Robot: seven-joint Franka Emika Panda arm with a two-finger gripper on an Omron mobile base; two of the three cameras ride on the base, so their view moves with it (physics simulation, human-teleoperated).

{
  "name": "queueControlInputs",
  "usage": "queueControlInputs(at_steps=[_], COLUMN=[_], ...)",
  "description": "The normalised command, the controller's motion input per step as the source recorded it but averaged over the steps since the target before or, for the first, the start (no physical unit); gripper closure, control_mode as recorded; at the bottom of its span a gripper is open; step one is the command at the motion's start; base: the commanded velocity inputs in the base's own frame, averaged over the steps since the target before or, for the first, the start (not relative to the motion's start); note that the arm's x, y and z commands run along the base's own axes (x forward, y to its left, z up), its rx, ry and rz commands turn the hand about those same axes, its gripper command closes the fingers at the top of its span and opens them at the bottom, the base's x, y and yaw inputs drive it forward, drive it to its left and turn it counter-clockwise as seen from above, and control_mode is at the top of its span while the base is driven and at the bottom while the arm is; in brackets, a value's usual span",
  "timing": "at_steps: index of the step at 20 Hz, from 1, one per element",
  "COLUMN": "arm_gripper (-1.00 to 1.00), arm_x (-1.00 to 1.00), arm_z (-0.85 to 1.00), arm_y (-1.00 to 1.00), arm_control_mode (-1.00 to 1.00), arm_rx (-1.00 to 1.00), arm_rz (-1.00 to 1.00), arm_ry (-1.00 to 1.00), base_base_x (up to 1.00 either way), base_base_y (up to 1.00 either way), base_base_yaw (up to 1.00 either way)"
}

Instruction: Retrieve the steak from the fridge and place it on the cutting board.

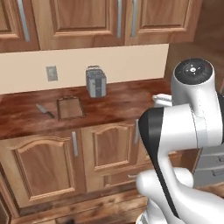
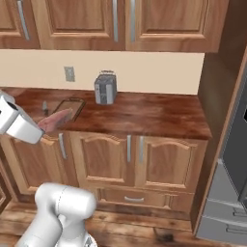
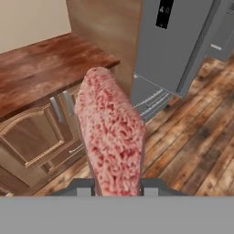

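In the hand view the end effector (image 3: 117, 187) is closed on the steak (image 3: 112, 137), which stands up from between the two finger tips, with the grey fridge (image 3: 176, 41) and the wooden floor (image 3: 192, 137) behind it. In the right base view the steak (image 2: 57, 119) sticks out from the white hand at the left edge, in the air in front of the bench (image 2: 144, 113) and near the cutting board (image 2: 71, 107). The cutting board (image 1: 70, 107) lies flat on the bench (image 1: 118, 103), with a knife (image 1: 45, 110) just beside it on its left and a toaster (image 1: 96, 82) behind it near the wall.
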Motion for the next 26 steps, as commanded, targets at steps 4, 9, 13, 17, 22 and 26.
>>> queueControlInputs(at_steps=[4, 9, 13, 17, 22, 26], arm_gripper=[1.00, 1.00, 1.00, 1.00, 1.00, 1.00], arm_x=[0.00, 0.00, 0.00, 0.00, 0.00, 0.00], arm_z=[0.00, 0.00, 0.00, 0.00, 0.00, 0.00], arm_y=[0.00, 0.00, 0.00, 0.00, 0.00, 0.00], arm_control_mode=[1.00, 1.00, 1.00, 1.00, 1.00, 1.00], arm_rx=[0.00, 0.00, 0.00, 0.00, 0.00, 0.00], arm_rz=[0.00, 0.00, 0.00, 0.00, 0.00, 0.00], arm_ry=[0.00, 0.00, 0.00, 0.00, 0.00, 0.00], base_base_x=[0.38, 0.31, 0.33, 0.44, 0.54, 0.53], base_base_y=[0.41, 0.73, 0.71, 0.40, 0.21, 0.30], base_base_yaw=[0.00, 0.02, 0.06, 0.03, 0.00, 0.00])
